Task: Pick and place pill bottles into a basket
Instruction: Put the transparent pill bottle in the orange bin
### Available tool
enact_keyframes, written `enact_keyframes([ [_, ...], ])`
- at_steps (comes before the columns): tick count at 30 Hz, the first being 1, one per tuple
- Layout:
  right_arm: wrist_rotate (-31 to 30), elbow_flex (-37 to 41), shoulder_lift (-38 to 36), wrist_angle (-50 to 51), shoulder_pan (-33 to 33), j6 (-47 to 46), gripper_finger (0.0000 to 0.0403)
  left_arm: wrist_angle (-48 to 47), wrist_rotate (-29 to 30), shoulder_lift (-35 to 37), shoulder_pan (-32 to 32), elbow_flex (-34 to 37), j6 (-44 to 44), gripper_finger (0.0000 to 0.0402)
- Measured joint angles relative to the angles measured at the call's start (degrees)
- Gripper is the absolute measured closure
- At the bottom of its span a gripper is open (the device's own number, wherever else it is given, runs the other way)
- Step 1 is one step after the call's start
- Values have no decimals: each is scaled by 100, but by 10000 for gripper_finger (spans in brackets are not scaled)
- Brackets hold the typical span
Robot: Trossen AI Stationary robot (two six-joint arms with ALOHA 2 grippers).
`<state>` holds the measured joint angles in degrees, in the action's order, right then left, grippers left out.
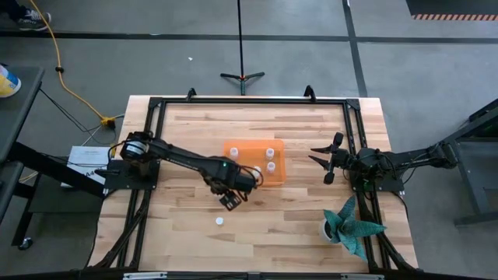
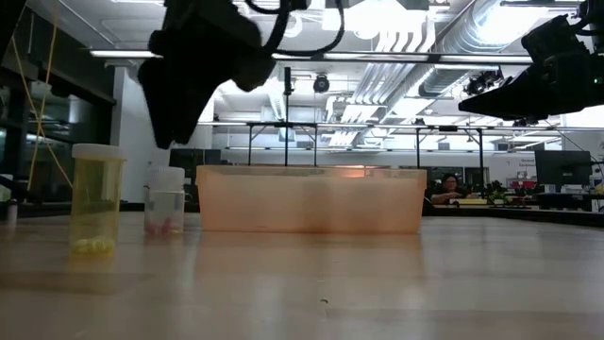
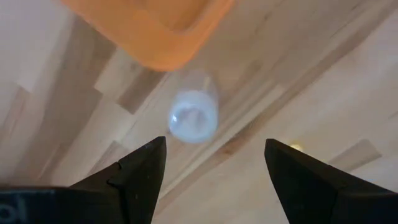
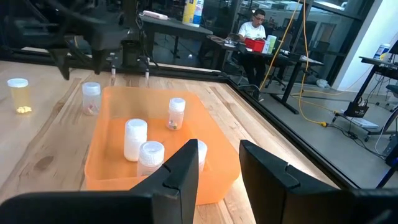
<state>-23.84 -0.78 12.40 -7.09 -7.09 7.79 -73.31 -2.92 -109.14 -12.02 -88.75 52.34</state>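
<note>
The orange basket (image 1: 254, 180) sits at mid-table and holds several white-capped pill bottles (image 4: 135, 138). A small clear bottle with pink pills (image 2: 165, 200) stands upright on the wood just outside the basket's near left corner; it also shows cap-up in the left wrist view (image 3: 194, 115). A yellow bottle (image 2: 96, 198) stands upright nearer the front edge, also visible in the high view (image 1: 219, 221). My left gripper (image 3: 214, 168) is open and hovers above the clear bottle, touching nothing. My right gripper (image 4: 217, 168) is open and empty at the table's right, facing the basket.
A teal leafy plant (image 1: 352, 227) stands at the table's near right corner. A black frame (image 1: 249, 99) runs around the table's edges. Bare wood lies in front of the basket. A person sits at a desk in the room beyond (image 4: 254, 25).
</note>
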Motion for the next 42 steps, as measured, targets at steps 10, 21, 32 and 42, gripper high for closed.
enact_keyframes([
  [10,0,0,0,0,-2,0,295,145,239,0,1,444,219,94],
  [21,0,0,0,-1,-1,0,295,691,236,0,3,998,196,94],
  [32,-2,0,0,-4,-2,-2,295,1229,249,0,3,1056,-107,94],
  [42,-2,0,0,-4,-2,-2,295,1179,173,0,3,1056,-216,129],
])
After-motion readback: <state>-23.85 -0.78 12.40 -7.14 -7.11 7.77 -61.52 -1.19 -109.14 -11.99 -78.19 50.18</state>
